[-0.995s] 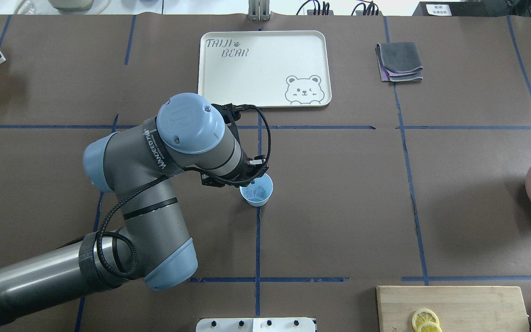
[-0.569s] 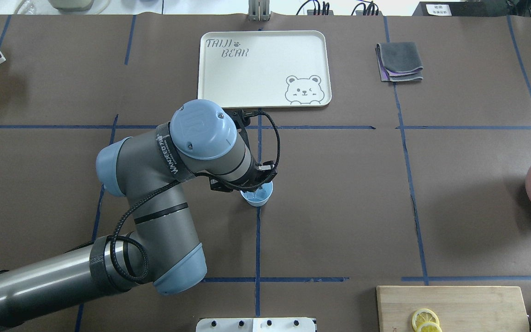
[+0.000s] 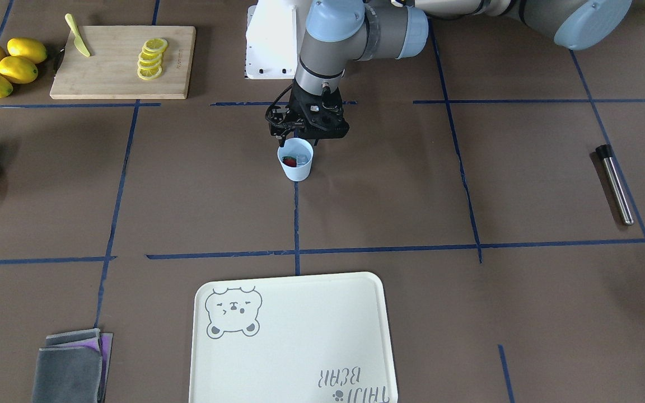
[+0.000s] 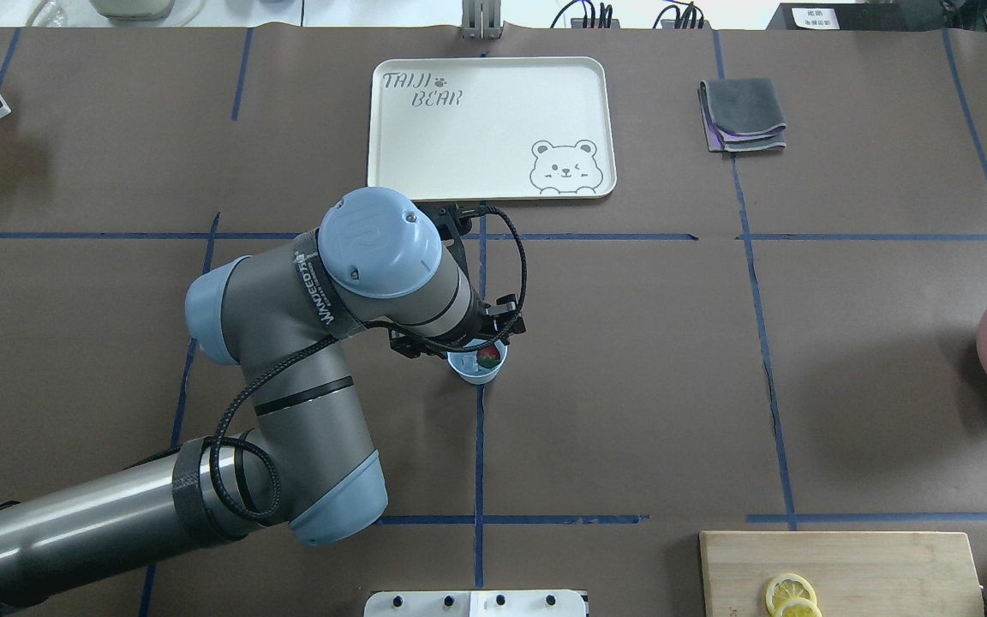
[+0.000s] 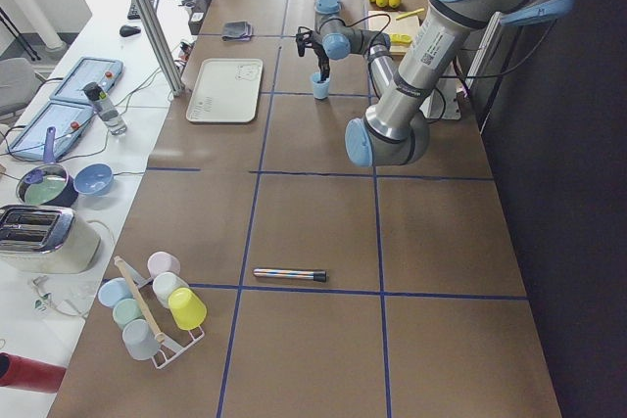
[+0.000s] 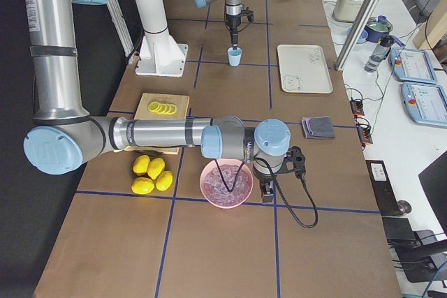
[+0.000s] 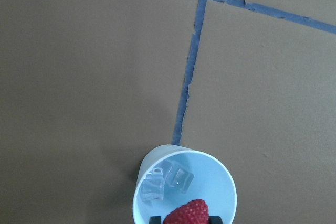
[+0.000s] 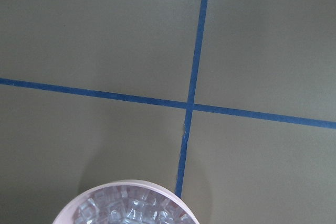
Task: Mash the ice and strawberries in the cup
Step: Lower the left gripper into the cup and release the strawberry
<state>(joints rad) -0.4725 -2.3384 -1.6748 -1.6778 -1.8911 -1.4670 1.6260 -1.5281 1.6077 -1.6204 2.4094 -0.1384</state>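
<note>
Fingers [image 7: 215, 218] of the left gripper [image 7: 185, 220] have now released the strawberry [image 7: 187, 213] into the cup [image 7: 226, 187]. Ice [image 7: 168, 181] waits inside; the berry is in there with it. Right fingers: empty; open or closed, cannot tell.

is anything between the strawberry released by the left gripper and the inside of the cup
Nothing visible does. The strawberry sits below the fingertips of the left gripper, already inside the cup. Inside are ice cubes and the berry.
</note>
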